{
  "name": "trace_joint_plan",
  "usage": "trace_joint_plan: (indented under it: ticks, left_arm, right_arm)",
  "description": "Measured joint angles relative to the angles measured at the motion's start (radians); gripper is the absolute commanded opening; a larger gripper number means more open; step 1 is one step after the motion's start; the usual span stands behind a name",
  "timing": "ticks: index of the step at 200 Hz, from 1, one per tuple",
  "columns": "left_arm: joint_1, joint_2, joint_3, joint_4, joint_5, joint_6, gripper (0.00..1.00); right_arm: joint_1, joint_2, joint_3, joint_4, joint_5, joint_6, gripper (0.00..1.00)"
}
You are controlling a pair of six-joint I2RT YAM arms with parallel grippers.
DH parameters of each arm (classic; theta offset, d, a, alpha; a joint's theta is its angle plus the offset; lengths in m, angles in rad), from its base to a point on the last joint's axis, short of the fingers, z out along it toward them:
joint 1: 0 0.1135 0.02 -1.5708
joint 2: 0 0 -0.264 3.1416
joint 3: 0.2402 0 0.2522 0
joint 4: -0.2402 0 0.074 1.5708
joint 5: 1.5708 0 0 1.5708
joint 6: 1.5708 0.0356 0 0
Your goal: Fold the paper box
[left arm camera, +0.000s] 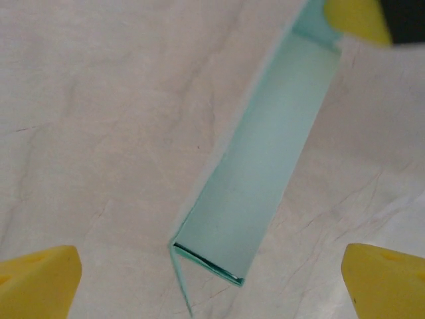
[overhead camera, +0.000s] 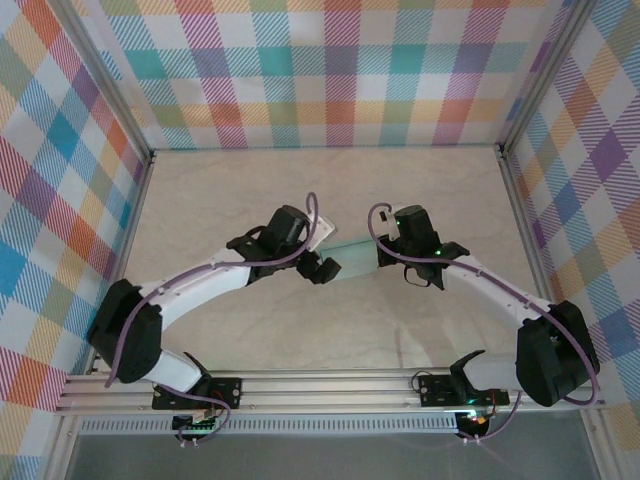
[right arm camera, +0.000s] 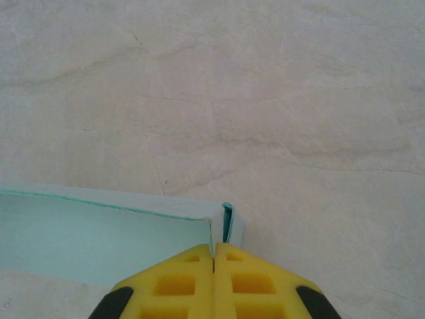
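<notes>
The paper box (overhead camera: 352,262) is a long, narrow mint-teal tray held above the table between my two grippers. In the left wrist view the paper box (left arm camera: 265,166) runs diagonally, and a thin flap (left arm camera: 181,282) sticks out from its near end. My left gripper (left arm camera: 212,286) hovers over that end, open. Its yellow fingertips (left arm camera: 36,282) stand far apart on either side and touch nothing. My right gripper (right arm camera: 214,256) is shut on the end wall of the paper box (right arm camera: 99,236) at the far corner. From above, the left gripper (overhead camera: 320,266) and the right gripper (overhead camera: 384,255) face each other.
The pale marble-patterned tabletop (overhead camera: 320,190) is walled by plaid panels (overhead camera: 330,70) at the back and on both sides. An aluminium rail (overhead camera: 320,385) with both arm bases runs along the near edge. The right gripper's yellow finger (left arm camera: 355,18) shows at the box's far end.
</notes>
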Motion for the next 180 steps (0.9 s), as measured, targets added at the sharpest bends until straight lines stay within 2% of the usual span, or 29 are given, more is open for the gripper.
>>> trace_joint_plan:
  ticks: [46,62,126,139,156,180]
  left_arm:
    - [-0.007,-0.031,0.088,-0.157,-0.066,-0.196,0.68]
    - [-0.008,-0.016,0.140,-0.240,-0.086,-0.216,0.52]
    - [-0.012,0.183,0.320,-0.393,-0.108,-0.228,0.49]
    - [-0.012,0.219,0.342,-0.401,-0.112,-0.227,0.45]
    - [-0.012,0.238,0.351,-0.412,-0.125,-0.223,0.33]
    - [-0.012,0.239,0.353,-0.430,-0.134,-0.217,0.30]
  right_arm:
    - [0.001,-0.002,0.000,-0.006,0.007,0.000,0.00]
    - [0.003,-0.002,0.000,-0.006,0.008,-0.006,0.00]
    - [0.006,-0.013,0.000,-0.020,0.007,-0.018,0.00]
    - [0.007,-0.021,0.000,-0.031,0.007,-0.020,0.00]
    - [0.008,-0.028,0.000,-0.044,0.007,-0.022,0.00]
    - [0.008,-0.029,0.000,-0.047,0.008,-0.022,0.00]
